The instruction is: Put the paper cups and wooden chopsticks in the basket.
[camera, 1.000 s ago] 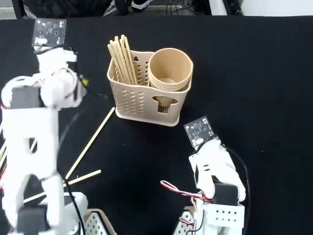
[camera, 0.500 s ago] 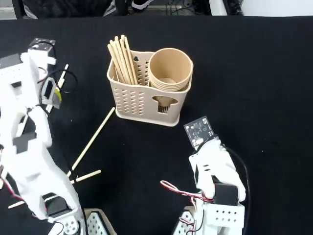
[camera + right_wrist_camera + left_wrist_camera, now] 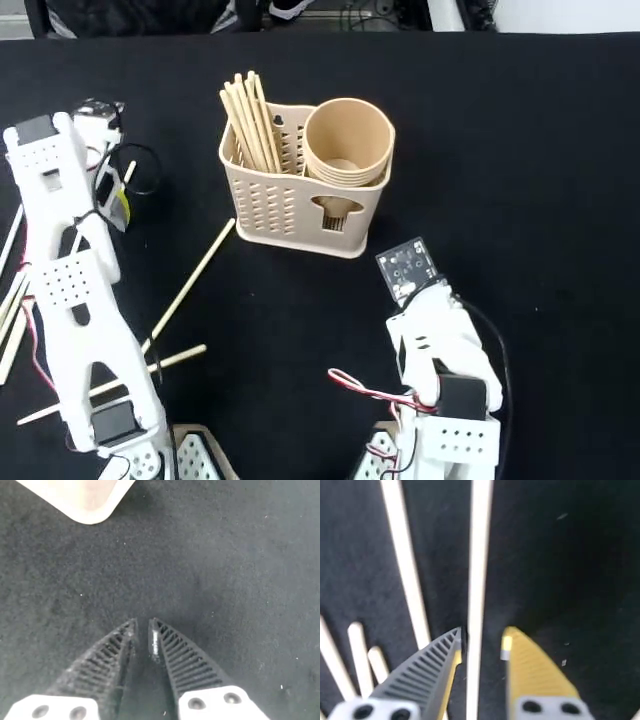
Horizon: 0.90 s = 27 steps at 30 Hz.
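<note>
Left gripper [image 3: 482, 632]: jaws apart, straddling one wooden chopstick [image 3: 479, 555] at the table's left side. Likely next: the pinch. Close squarely, clear of the neighbouring stick [image 3: 405, 565], and lift level. Right gripper [image 3: 141, 625]: jaws nearly together, empty, near the basket [image 3: 290, 215]. The basket holds the paper cups [image 3: 348, 140] and a chopstick bundle [image 3: 250, 115].

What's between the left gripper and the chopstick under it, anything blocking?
Nothing visible. The left gripper is open, one finger on each side of the chopstick, which lies bare on the table. A second chopstick lies beside it, not across it.
</note>
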Available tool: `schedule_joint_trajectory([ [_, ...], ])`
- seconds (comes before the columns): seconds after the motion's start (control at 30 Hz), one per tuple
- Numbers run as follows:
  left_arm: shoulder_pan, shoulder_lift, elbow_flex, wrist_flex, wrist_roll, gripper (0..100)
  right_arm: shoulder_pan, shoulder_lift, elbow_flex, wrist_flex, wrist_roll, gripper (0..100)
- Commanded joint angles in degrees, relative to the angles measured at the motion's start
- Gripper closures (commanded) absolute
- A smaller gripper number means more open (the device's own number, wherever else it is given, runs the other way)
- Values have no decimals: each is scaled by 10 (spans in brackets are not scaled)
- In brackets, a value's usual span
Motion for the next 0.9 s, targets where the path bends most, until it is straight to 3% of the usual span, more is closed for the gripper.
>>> schedule_joint_trajectory([
  [0.0, -15, 38, -67, -3, -4, 973, -7, -41, -1, -6, 2, 946],
  [0.23, -13, 12, -65, 0, 4, 972, -7, -41, -1, -6, 2, 946],
  [0.37, -11, -56, -21, 0, 69, 972, -7, -41, -1, -6, 2, 946],
  [0.53, 14, -238, 191, 0, 101, 972, -7, -41, -1, -7, 2, 946],
  [0.7, 91, -491, 449, -5, 104, 972, -7, -41, -1, -7, 2, 946],
  [0.87, 166, -738, 628, -82, 116, 972, -7, -41, -1, -7, 2, 946],
])
